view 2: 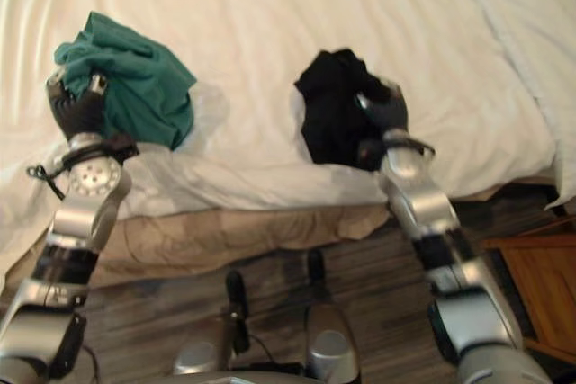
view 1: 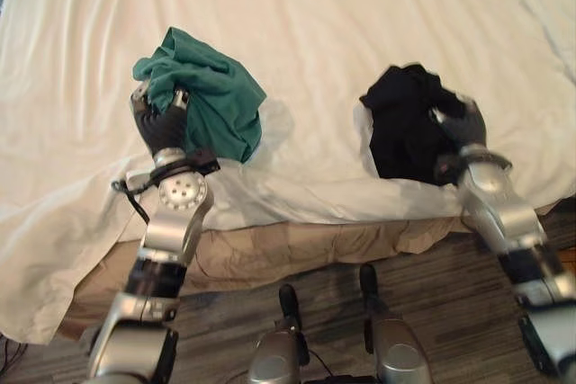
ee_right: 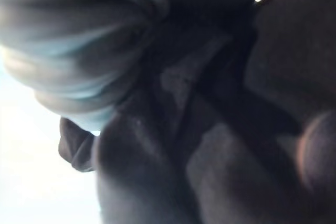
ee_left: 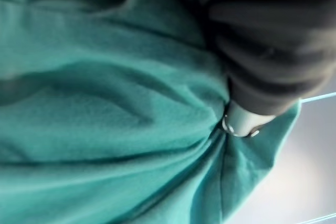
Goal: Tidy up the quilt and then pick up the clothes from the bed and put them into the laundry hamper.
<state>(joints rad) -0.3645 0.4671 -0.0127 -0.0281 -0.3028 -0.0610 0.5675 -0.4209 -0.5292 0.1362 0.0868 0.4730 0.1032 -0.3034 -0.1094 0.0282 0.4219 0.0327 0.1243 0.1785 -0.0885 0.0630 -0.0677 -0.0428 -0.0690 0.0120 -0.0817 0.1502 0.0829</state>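
Green cloth in one fist, black cloth in the other: both garments are gathered at once, right at the near edge of the bed. The left hand has its fingers curled into the green garment, which is bunched into a tall crumpled wad near the bed's near edge, toward its left side. Up close in the left wrist view, the green fabric pulls into tight folds that run into the hand, and that looks like a real grip, not just a touch.

Over on the right, the right hand is closed into the black garment, which is also held up near the near edge, well apart from the green one. The right wrist view is dark cloth pressed against dark fingers, so the hold reads as firm, though just how much cloth is caught I cannot tell.

The white quilt lies spread across the bed and hangs over the near edge, with a tan sheet showing under it. It looks smoothed enough, so I judge the tidying step done and the clothes pick-up to be the step in hand.

What comes next, by my reading: lift both bundles farther clear without dragging the quilt along, since each wad hangs just above it. Then comes the carry to the hamper, which will need a turn to find.
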